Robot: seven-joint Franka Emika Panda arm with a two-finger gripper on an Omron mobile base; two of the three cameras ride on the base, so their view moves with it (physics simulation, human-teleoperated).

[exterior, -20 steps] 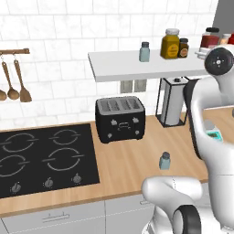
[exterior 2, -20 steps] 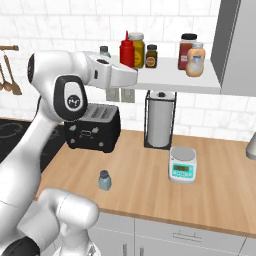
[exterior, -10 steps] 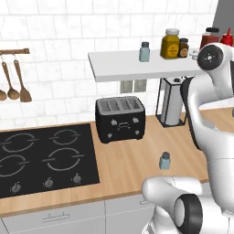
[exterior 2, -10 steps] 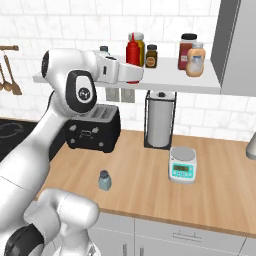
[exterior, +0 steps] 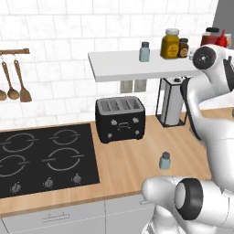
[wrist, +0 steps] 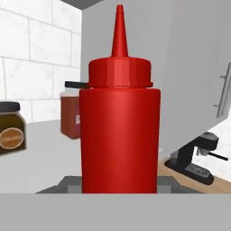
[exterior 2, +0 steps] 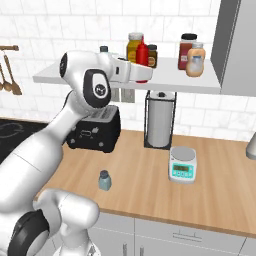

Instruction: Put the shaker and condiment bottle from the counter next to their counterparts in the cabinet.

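Note:
My gripper (exterior 2: 141,75) is shut on the condiment bottle (exterior 2: 142,54), a slim all-red squeeze bottle held upright at the front edge of the cabinet (exterior 2: 90,79), the white open shelf. In the hand view the condiment bottle (wrist: 119,135) stands close in front between the fingertips (wrist: 67,182). On the shelf's right end stands the peach squeeze bottle (exterior 2: 195,59), and the matching shaker (exterior: 144,51) stands on the left part. The shaker (exterior: 165,160) stands upright on the wooden counter (exterior: 128,160), seen from the right as the shaker (exterior 2: 104,180). The bottle's red tip (exterior: 222,39) peeks over my arm.
A yellow jar (exterior 2: 134,46), a small dark jar (exterior 2: 152,55) and a red-filled jar (exterior 2: 187,50) share the shelf. On the counter are a black toaster (exterior: 120,119), a paper towel holder (exterior 2: 160,119), a small scale (exterior 2: 183,164) and the hob (exterior: 41,160). A coffee machine (wrist: 196,155) sits at the right.
The arm has carried the red bottle to the right along the shelf front, nearer the peach bottle. The shaker on the counter has not moved.

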